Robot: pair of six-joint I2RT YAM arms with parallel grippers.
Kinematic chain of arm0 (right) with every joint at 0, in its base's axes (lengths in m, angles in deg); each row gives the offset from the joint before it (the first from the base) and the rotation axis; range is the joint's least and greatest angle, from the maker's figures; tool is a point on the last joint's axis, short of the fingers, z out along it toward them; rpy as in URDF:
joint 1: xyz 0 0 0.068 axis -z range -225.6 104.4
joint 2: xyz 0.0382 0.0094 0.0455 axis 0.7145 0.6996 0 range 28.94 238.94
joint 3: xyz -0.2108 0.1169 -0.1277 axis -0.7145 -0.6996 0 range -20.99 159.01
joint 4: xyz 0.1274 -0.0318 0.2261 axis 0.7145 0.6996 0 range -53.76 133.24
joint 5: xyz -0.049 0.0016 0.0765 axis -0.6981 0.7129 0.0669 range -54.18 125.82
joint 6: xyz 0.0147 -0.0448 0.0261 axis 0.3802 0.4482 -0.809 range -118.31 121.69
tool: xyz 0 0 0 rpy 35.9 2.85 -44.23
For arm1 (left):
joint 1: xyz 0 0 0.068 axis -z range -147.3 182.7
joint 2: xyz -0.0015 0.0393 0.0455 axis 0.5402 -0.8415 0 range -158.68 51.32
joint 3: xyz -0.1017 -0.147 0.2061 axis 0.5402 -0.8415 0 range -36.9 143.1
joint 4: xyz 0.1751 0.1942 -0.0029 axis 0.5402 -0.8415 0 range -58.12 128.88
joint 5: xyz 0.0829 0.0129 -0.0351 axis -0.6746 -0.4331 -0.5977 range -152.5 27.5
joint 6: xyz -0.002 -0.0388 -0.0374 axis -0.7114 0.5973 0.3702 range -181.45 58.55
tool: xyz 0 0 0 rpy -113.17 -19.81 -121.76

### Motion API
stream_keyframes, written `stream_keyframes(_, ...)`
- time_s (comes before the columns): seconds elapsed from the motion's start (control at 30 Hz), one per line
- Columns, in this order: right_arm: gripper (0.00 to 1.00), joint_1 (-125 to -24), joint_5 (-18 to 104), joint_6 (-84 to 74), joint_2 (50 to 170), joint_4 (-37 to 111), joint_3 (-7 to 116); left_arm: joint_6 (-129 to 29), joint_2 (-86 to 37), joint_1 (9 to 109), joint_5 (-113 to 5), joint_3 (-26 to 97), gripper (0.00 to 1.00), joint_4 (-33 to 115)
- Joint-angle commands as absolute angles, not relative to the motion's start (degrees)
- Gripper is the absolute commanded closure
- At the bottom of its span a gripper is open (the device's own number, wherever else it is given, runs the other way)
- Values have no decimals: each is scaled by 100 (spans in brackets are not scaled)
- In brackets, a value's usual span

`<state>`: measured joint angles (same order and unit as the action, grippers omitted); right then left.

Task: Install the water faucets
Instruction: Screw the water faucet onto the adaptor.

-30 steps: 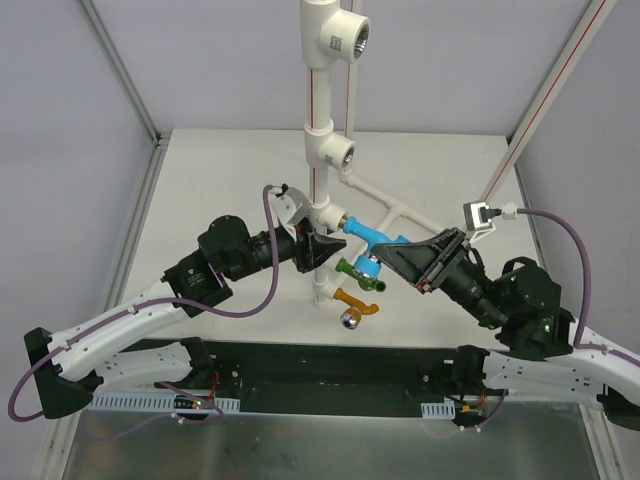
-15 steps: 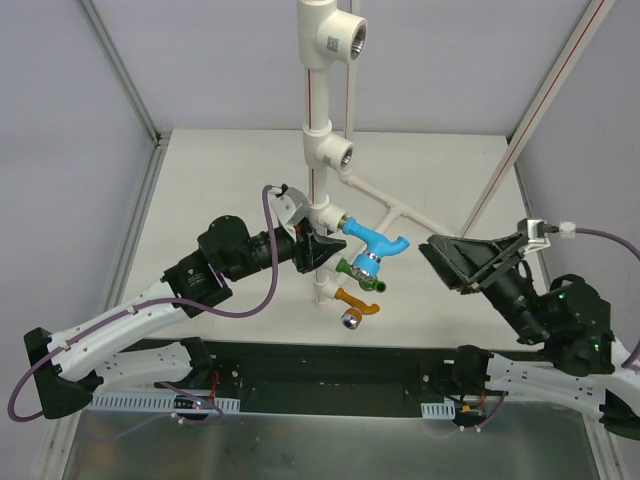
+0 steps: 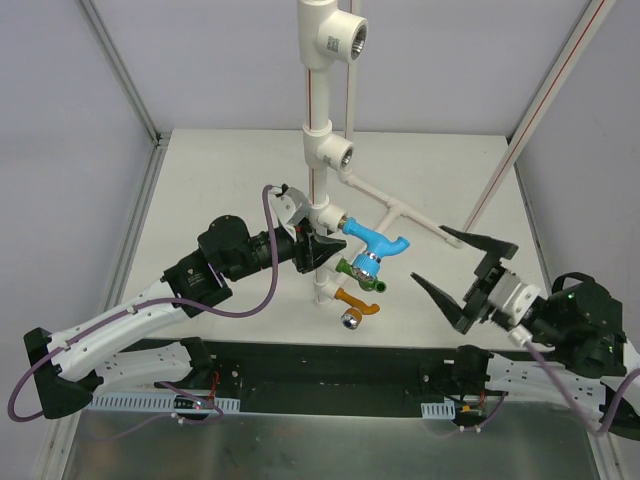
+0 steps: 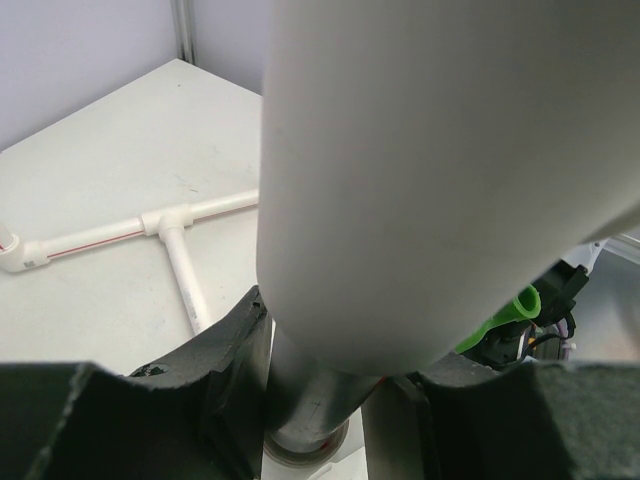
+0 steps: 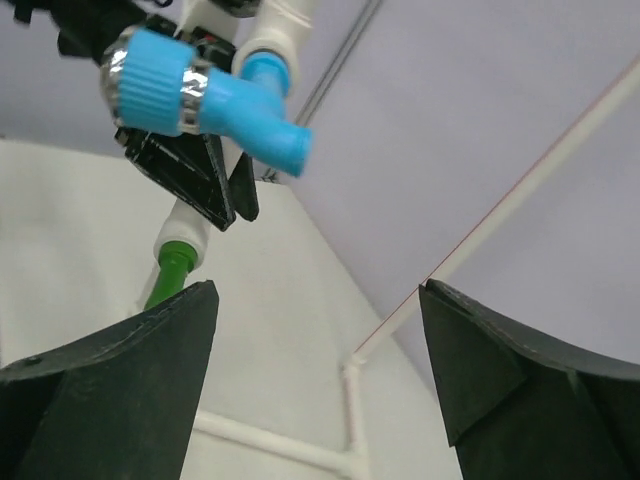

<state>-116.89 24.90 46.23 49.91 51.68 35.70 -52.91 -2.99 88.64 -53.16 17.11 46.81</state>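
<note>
Three water faucets stick out of the upright white pipe [image 3: 318,200]: light blue [image 3: 375,243] on top, green [image 3: 355,270] below it, orange [image 3: 352,303] lowest. My left gripper [image 3: 318,252] is shut on the pipe [image 4: 430,180] from the left, with its jaws on either side [image 4: 320,390]. A bit of the green faucet [image 4: 505,315] shows behind the pipe. To the right, my right gripper [image 3: 428,255] stands wide open, apart from the faucets and holding nothing. Its wrist view shows the blue faucet [image 5: 200,95] and the green one [image 5: 170,275] beyond the open gripper [image 5: 318,287].
Two bare tee fittings [image 3: 340,153] [image 3: 345,35] sit higher on the pipe. White base pipes [image 3: 400,212] lie flat on the table behind it. A slanted frame rod [image 3: 540,110] rises at the right. A black rail [image 3: 320,365] runs along the near edge.
My right gripper has opened wide and turned. The left gripper has stayed on the pipe.
</note>
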Motion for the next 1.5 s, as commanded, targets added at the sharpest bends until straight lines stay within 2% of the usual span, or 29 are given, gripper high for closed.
stream_keyframes(0.0, 11, -11679, 3819, 8111, 5362, 4617, 3526, -4115, -318, 8930, -5239, 1838, 100, 4213)
stream_keyframes(0.13, 11, -11688, 4143, 8860, 5776, 4609, 3851, -4106, -318, 8930, -5222, 1838, 100, 4213)
stream_keyframes(0.5, 11, -11697, 4496, 9336, 6541, 4327, 4177, -4123, -283, 8939, -5248, 1768, 100, 4275)
stream_keyframes(0.7, 19, -12004, 4426, 9450, 6804, 4423, 4308, -4123, -230, 8930, -5265, 1724, 100, 4301)
stream_keyframes(0.8, 28, -12267, 4146, 9740, 6945, 4678, 4379, -4106, -239, 8930, -5266, 1689, 100, 4336)
stream_keyframes(0.9, 46, -12540, 3969, 9864, 7016, 4758, 4344, -4097, -239, 8939, -5257, 1688, 100, 4345)
stream_keyframes(1.13, 73, -12944, 2767, 8751, 6972, 4391, 3888, -4062, -151, 8930, -5292, 1610, 100, 4354)
stream_keyframes(1.17, 79, -12989, 2512, 8347, 6963, 4258, 3843, -4062, -142, 8930, -5283, 1592, 100, 4354)
stream_keyframes(1.23, 100, -12998, 2038, 7426, 6954, 4030, 3790, -4062, -116, 8930, -5292, 1592, 100, 4345)
stream_keyframes(1.33, 100, -12998, 1395, 5966, 6937, 3650, 3667, -4070, -115, 8939, -5274, 1583, 100, 4354)
stream_keyframes(1.47, 100, -12998, 1122, 3884, 6928, 3712, 3754, -4079, -124, 8930, -5274, 1583, 100, 4371)
